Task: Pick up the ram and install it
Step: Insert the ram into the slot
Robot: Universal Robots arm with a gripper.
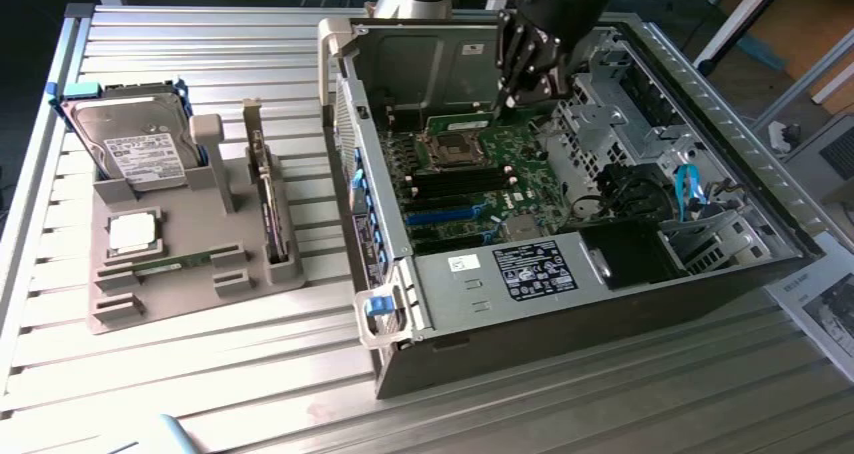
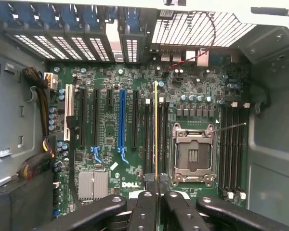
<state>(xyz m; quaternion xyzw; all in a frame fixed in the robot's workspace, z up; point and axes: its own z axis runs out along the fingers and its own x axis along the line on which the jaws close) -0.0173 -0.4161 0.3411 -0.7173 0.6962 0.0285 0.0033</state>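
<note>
Presently, by the gripper (image 2: 156, 204), jaws clamped narrow on it, the ram (image 2: 156, 126) is held edge-on above the memory slots (image 2: 147, 139) just beside the processor socket (image 2: 192, 154); installing is judged in hand, and seating calls for exact alignment over one slot.

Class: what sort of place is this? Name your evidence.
Probably a robot workbench for computer assembly: an open computer case on a slatted table, a hard drive in a fixture, the gripper holding the ram.

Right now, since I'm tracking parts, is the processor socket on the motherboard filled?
No, the processor socket is empty, its contacts bare inside the metal frame.
</note>
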